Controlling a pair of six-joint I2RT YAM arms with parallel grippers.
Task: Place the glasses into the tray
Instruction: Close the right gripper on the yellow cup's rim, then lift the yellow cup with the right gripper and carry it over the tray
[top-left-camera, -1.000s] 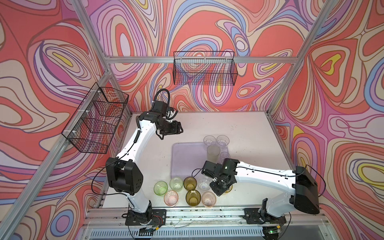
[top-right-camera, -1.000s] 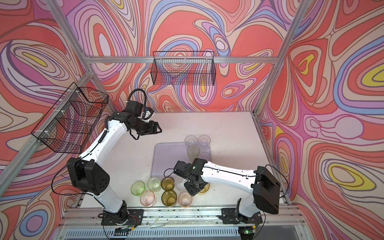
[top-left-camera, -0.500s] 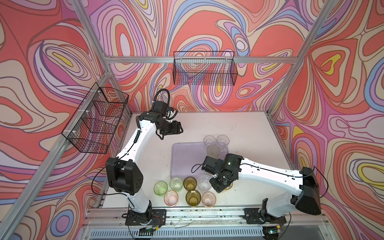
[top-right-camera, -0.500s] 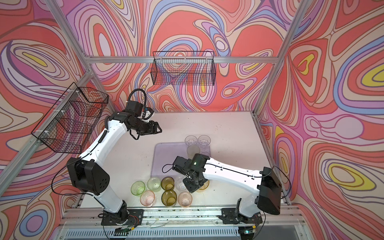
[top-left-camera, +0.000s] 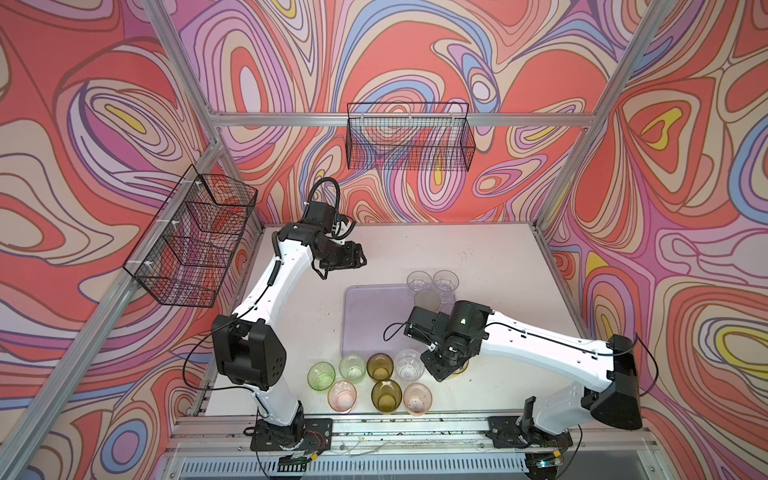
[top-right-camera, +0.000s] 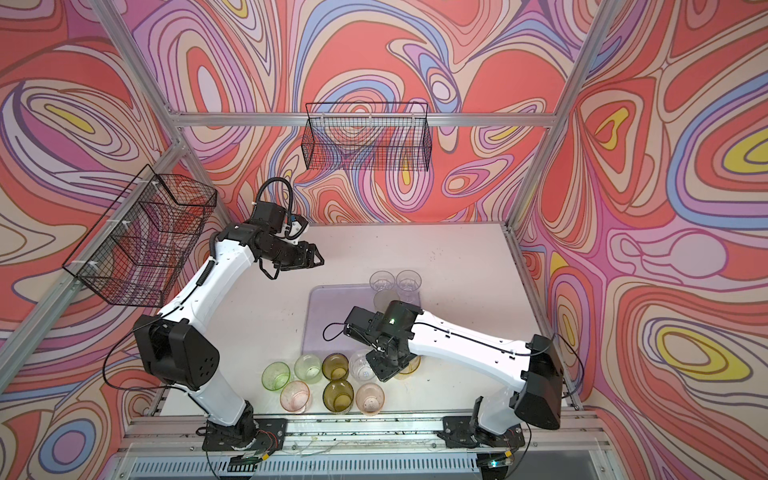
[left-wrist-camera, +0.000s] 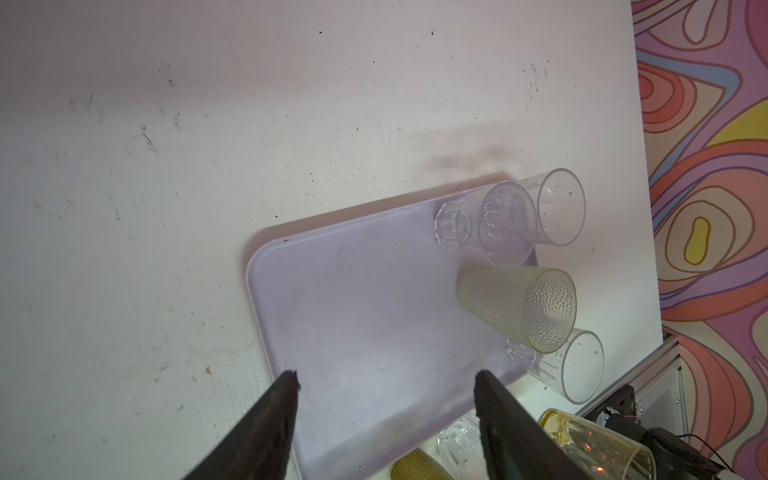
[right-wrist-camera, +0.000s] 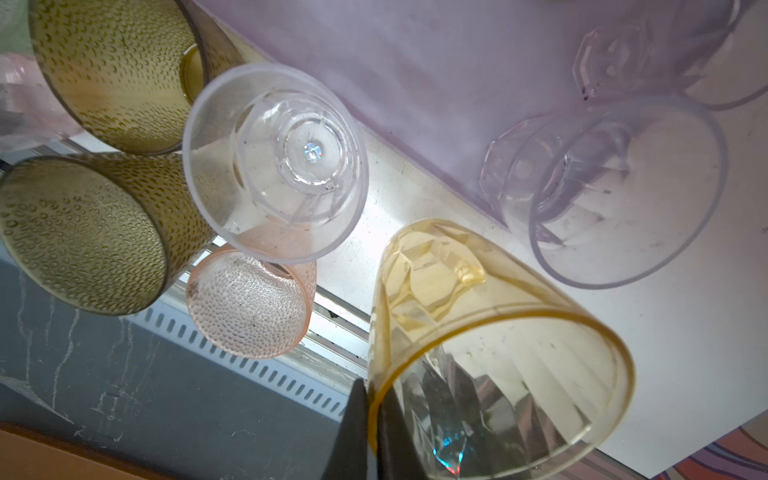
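- Overhead, in both top views, the left arm rises from its base at the front and bends at the elbow toward the back left of the counter (top-left-camera: 457, 257). Its left hand (top-left-camera: 360, 262) hangs in the air, released and empty, pointing toward the tray (top-left-camera: 365, 324).
- Also in both top views, the right arm stretches low across the front with its wrist turned down. The right hand (top-right-camera: 386, 370) sits on an amber glass (top-right-camera: 412, 364) just off the tray's front edge. Some glasses (top-left-camera: 418, 280) stand in the tray's far right corner, and seven more cluster on the counter in front of it.
- From the left wrist, the left hand (left-wrist-camera: 386, 376) shows two dark fingers (left-wrist-camera: 278, 419) spread wide with nothing between them, above the tray (left-wrist-camera: 332, 299). Four upright glasses (left-wrist-camera: 505, 226) line one side of the tray.
- From the right wrist, the right hand (right-wrist-camera: 372, 419) is clenched on the amber glass (right-wrist-camera: 498, 332), pinching its wall with one finger (right-wrist-camera: 353, 432) outside and the other inside. The amber glass is over bare counter (right-wrist-camera: 685, 332) beside the tray (right-wrist-camera: 415, 83). I cannot tell whether its base touches the counter.
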